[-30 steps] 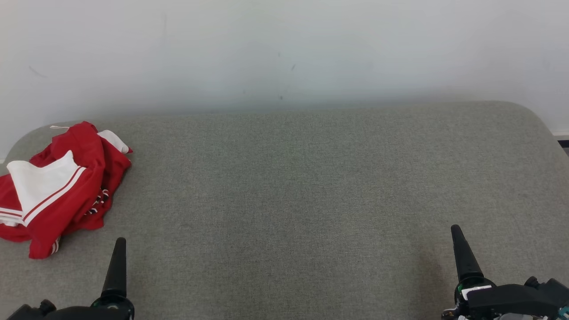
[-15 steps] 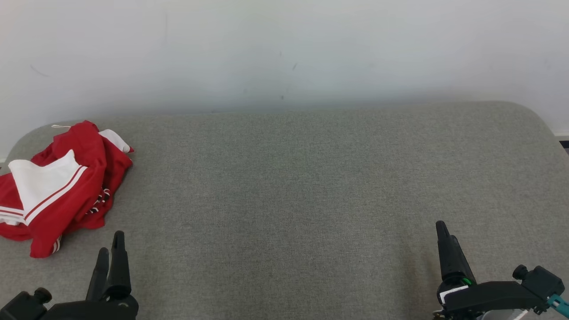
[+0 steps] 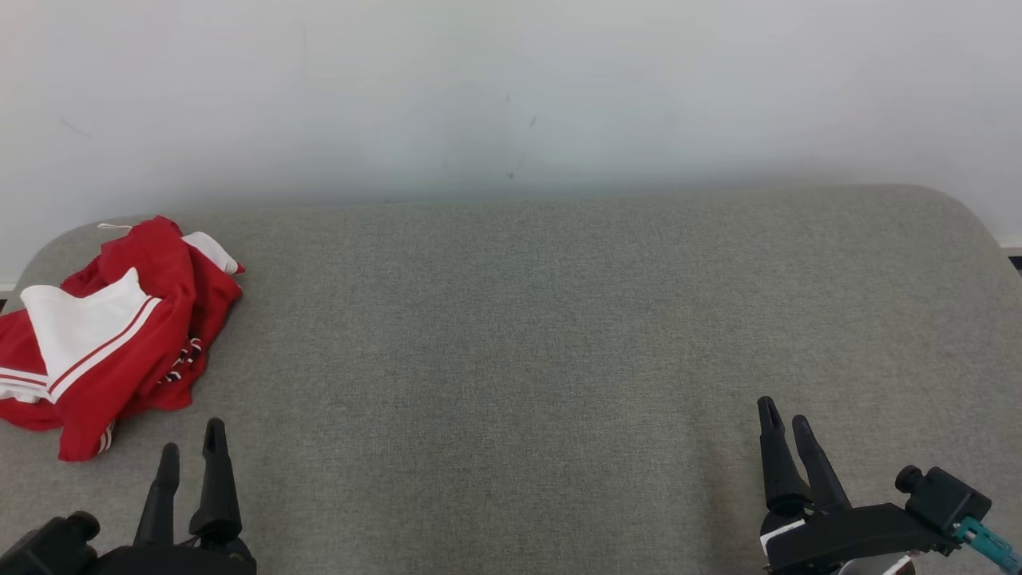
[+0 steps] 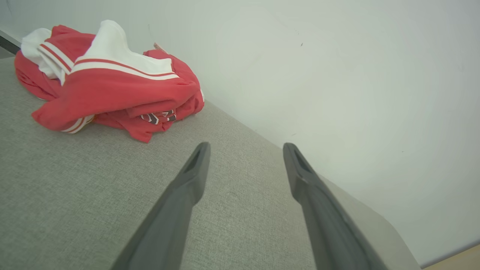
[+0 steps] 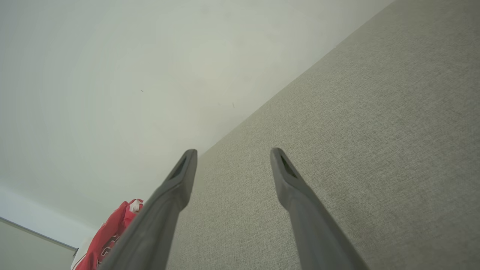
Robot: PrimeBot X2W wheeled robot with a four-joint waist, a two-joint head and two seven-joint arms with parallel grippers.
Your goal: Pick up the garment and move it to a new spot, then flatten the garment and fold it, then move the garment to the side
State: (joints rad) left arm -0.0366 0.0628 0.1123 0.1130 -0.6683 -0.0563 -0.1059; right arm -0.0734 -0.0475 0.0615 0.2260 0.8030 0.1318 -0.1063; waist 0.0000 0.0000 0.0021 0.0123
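You'll find the garment (image 3: 112,335), red with white panels and thin stripes, lying in a crumpled heap at the left edge of the head view, about halfway up the frame. It rests on the grey fabric surface (image 3: 511,335), close to that surface's rounded far-left corner and just short of the pale wall (image 3: 511,96) that fills the top third of the frame. Your left gripper (image 3: 192,435) sits at the lower left of the head view with its two dark fingers spread apart and nothing between them. Its tips are near the garment's lower hem but clear of it. In the left wrist view the heap lies at the upper left, well beyond the fingertips (image 4: 202,150), with bare grey fabric between (a bit of dark lettering shows in the folds, too creased to read). Your right gripper (image 3: 782,409) is at the lower right of the head view, fingers likewise parted and empty, over open fabric far from the garment. In the right wrist view only a red scrap of the garment peeks out at the lower left, behind one finger.
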